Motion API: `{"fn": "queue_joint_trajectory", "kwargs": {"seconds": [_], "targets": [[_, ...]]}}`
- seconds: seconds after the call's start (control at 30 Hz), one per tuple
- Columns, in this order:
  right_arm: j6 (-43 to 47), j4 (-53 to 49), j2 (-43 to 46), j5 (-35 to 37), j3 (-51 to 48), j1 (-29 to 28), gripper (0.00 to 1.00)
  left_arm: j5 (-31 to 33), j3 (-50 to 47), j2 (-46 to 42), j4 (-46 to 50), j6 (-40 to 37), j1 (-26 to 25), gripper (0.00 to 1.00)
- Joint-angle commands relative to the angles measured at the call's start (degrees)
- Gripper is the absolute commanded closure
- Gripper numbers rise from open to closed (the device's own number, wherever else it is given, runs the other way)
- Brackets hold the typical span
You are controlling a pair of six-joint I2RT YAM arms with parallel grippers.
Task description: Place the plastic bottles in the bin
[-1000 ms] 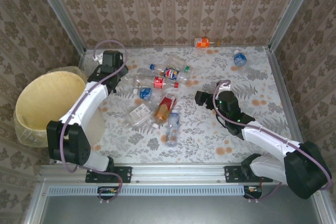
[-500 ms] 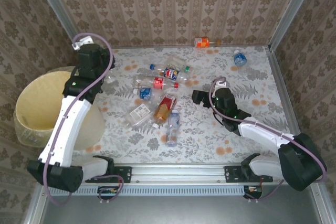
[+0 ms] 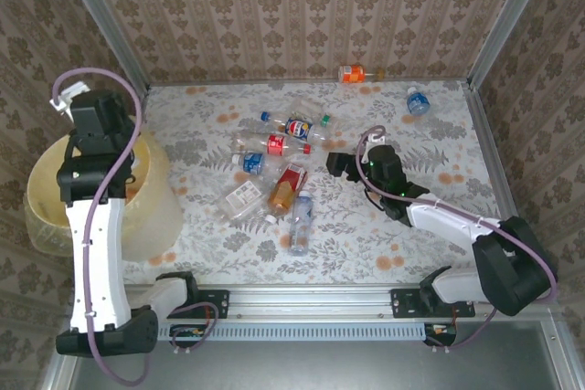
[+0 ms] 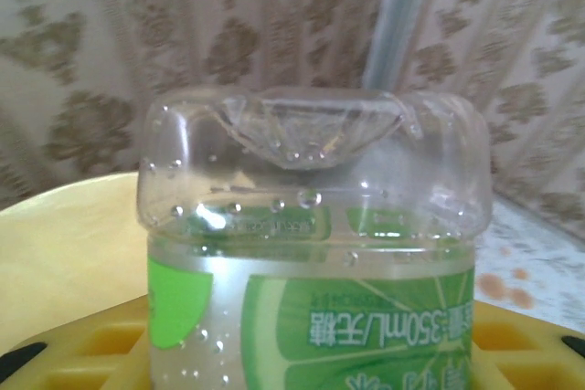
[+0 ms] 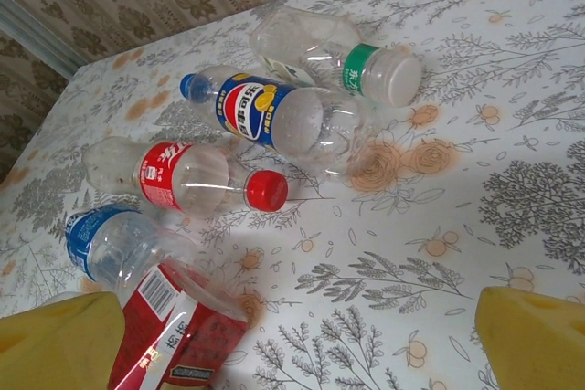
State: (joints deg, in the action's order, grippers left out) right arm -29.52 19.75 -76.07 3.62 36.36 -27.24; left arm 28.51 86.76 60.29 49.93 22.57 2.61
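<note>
- One green-labelled bottle [image 4: 311, 226] is clenched in the left gripper [image 4: 311, 353], over the bin [image 3: 50, 184] at the left of the top view.
- We would centre it above the bin's mouth before letting go, so it cannot glance off the rim.
- The right gripper [image 3: 336, 165] hangs spread wide and empty beside the bottles [image 3: 279, 148] lying mid-tabletop [image 3: 366, 244].
- The green label reads "350mL", upside down; a blue-labelled bottle [image 5: 265, 111] carries a Pepsi logo.

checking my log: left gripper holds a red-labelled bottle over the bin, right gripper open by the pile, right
Not quite: the left wrist view shows a green label on the bottle the left gripper holds, not red. The rest stands.
</note>
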Motion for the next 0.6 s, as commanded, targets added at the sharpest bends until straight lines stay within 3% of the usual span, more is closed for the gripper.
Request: {"fn": "queue_joint_trajectory", "kwargs": {"seconds": [0.0,0.23,0.37,0.57], "targets": [[1.48,1.12,-1.67,-2.44,2.63,-0.01,0.00,-0.48,0.75,-1.01,6.93,-1.79,5.18,0.45],[1.46,1.17,-2.76,-3.64,3.54,-0.11,0.00,-14.12,-2.06,-0.02,9.86,-2.16,19.10,0.45],[1.86,0.43,-2.26,-3.56,3.80,-0.09,0.00,-14.84,-2.39,0.87,12.94,-1.19,22.68,0.42],[2.43,-0.01,-2.15,-3.39,3.80,-0.09,0.00,-9.14,-6.28,-1.39,12.58,3.47,26.02,0.42]]}}
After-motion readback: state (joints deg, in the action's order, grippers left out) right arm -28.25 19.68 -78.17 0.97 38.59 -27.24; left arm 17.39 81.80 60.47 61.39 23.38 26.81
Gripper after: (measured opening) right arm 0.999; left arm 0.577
